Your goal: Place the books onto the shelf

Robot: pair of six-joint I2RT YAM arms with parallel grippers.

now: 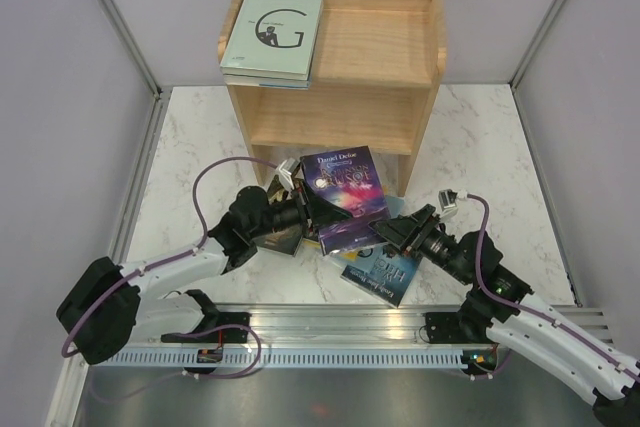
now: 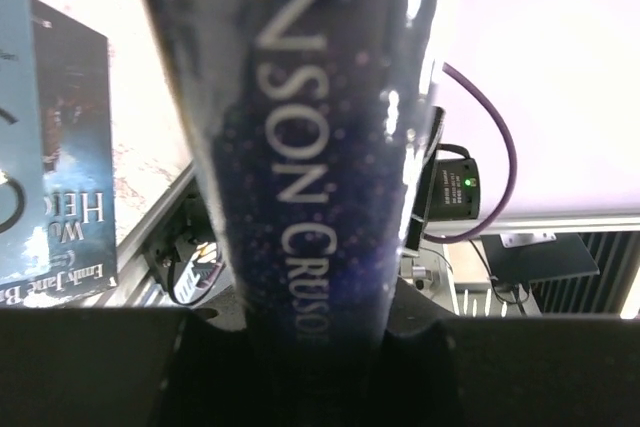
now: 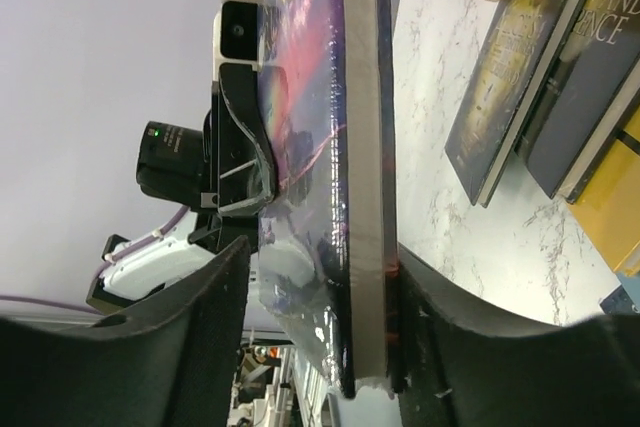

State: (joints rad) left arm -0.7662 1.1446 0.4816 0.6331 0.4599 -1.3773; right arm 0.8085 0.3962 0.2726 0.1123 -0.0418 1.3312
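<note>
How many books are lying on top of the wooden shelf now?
2: the pale green "G" book at the left of the shelf's top board, and another book under it, only its edges showing. More may be hidden beneath.

Top view: bright, even overhead light, sharp focus; soft shadow inside lower tier of light natural-wood two-tier shelf (image 1: 380, 47), faint shadows under arms on white marble-pattern tabletop (image 1: 190, 147). Left wrist view: glossy dark purple paperback book (image 2: 300, 177) very close, blurred, white glare streaks down spine; background overexposed. Right wrist view: glare low on book cover, foreground dark, soft.
</note>
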